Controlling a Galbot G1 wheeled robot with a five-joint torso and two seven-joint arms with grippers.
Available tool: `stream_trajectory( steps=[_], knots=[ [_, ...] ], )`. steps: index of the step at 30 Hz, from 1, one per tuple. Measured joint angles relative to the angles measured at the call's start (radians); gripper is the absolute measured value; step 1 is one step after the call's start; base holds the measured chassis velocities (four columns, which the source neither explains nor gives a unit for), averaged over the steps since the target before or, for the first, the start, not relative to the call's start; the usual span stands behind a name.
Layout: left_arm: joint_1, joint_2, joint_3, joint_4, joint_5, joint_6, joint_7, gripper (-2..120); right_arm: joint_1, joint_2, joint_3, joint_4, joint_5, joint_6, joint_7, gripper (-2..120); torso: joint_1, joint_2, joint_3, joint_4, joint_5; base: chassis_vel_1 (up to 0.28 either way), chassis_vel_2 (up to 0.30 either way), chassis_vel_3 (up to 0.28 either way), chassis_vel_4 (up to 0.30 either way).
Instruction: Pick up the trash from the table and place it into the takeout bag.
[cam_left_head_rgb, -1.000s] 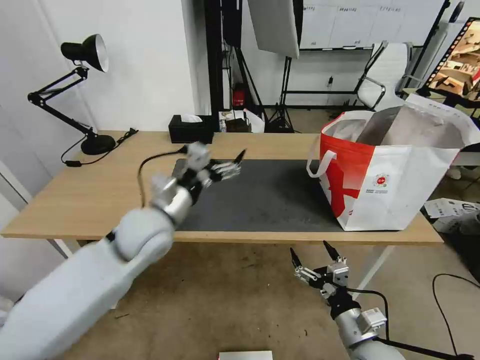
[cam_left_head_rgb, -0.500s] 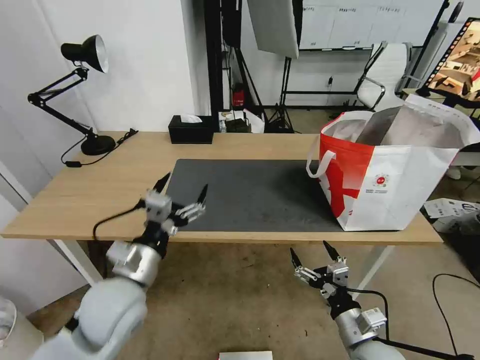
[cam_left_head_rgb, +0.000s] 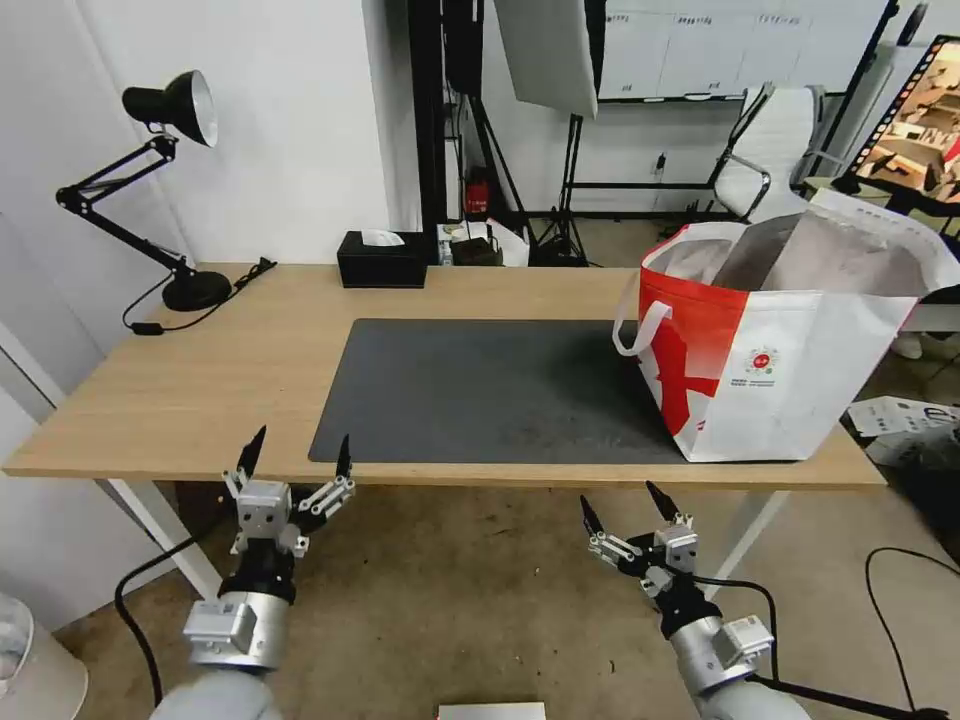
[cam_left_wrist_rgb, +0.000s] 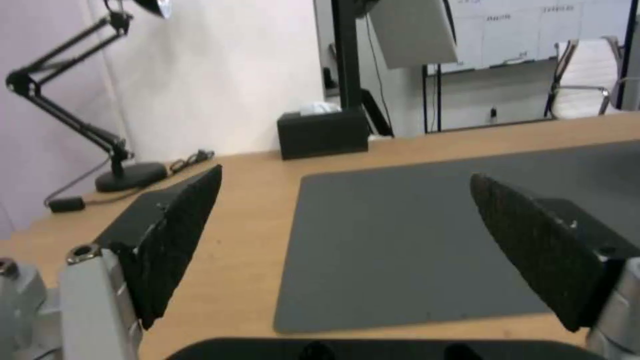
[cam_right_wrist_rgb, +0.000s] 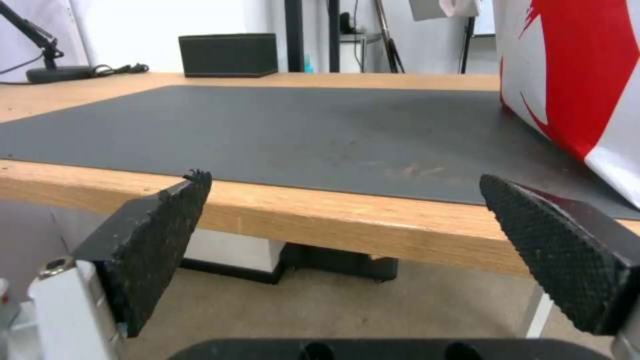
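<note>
The table (cam_left_head_rgb: 200, 380) carries a dark grey mat (cam_left_head_rgb: 480, 390) with nothing but the bag on it. On the table's right end the white-and-red takeout bag (cam_left_head_rgb: 780, 370) stands upright, its mouth open and foil lining showing. The trash is out of view. My left gripper (cam_left_head_rgb: 300, 445) hangs open and empty just in front of the table's front edge, near the mat's near left corner. In the left wrist view the left gripper (cam_left_wrist_rgb: 345, 177) looks across the mat (cam_left_wrist_rgb: 413, 240). My right gripper (cam_left_head_rgb: 620, 500) is open and empty in front of the front edge, left of the bag. The right wrist view has the right gripper (cam_right_wrist_rgb: 343, 179) level with the table edge and the bag (cam_right_wrist_rgb: 580, 75) beside it.
A black tissue box (cam_left_head_rgb: 380, 260) sits at the table's back edge. A black desk lamp (cam_left_head_rgb: 165, 105) stands at the back left corner with its cord on the wood. A white office chair (cam_left_head_rgb: 770, 150) and stands are behind the table. Papers and cables lie on the floor at right.
My left arm has drawn back from above the mat's left part and dropped lower, in front of the table's front edge, still open. The right arm and the bag have not moved.
</note>
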Motion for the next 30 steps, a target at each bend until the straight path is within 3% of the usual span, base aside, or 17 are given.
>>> stream_trajectory(
  steps=[10,30],
  knots=[
    [0.041,-0.024,0.0,0.041,0.007,0.007,-0.004,100,0.0,0.0,0.0,0.0,0.0,0.0,0.0,100,0.0,0.0,0.0,0.0002,0.0,0.0,0.0,0.0,0.0],
    [0.04,-0.017,-0.003,0.04,-0.002,0.059,0.0,100,0.0,0.0,0.0,0.0,0.0,0.0,0.0,100,0.0,0.0,0.0,0.0002,0.0,0.0,0.0,0.0,0.0]
  ],
)
